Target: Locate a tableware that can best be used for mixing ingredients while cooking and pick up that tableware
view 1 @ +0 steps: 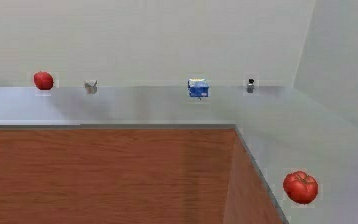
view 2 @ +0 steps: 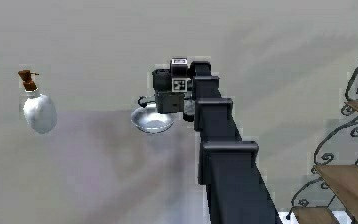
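— So, where does the end effector [view 2: 155, 97] sit?
— At the far end of the dark arm [view 2: 222, 150], stretched out over the grey tabletop [view 2: 87, 170], with a silvery bowl [view 2: 153, 121] right at its fingers. The reach looks deliberate: a bowl is the piece you mix in, so it is the task's target.
— Does it have the bowl in hand?
— Cannot tell. The bowl shows mouth up against the tabletop, and nothing settles whether it rests there or hangs from the fingers. The fingers' spread cannot be read either.
— Anything inside it?
— Nothing visible; the hollow looks bright and bare.
— And around it?
— A white bottle [view 2: 37, 108] with a brown top stands upright, well apart toward the arm side view's left and out of the arm's path. Its contents are hidden. A shelf rack [view 2: 347, 150] of curled iron rises at the right edge.
— The forward view?
— A corner tabletop [view 1: 137, 110] above a wood front [view 1: 107, 170], with goods lined along the back wall, probably parked there as storage: a tomato [view 1: 44, 80], a small grey cup-like thing [view 1: 91, 87], a blue-and-white carton [view 1: 198, 89] and a dark shaker-like thing [view 1: 251, 85]. A second tomato [view 1: 300, 186] lies alone at the right.
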You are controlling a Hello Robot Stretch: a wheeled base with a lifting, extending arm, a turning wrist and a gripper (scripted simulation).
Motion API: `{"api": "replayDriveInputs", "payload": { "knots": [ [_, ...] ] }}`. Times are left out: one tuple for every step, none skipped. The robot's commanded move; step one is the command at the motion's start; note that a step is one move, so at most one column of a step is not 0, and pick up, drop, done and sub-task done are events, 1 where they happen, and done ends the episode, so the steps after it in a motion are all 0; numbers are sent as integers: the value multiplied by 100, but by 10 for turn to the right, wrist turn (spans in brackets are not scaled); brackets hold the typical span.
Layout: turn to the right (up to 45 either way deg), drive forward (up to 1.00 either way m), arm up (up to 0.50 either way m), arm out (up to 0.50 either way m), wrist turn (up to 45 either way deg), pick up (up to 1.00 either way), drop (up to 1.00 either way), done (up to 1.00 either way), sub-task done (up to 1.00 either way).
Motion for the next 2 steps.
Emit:
{"api": "replayDriveInputs", "payload": {
  "knots": [
    [0,0,-10,0,0,0,0,0,0],
    [0,0,0,0,0,100,0,0,0]
  ]
}}
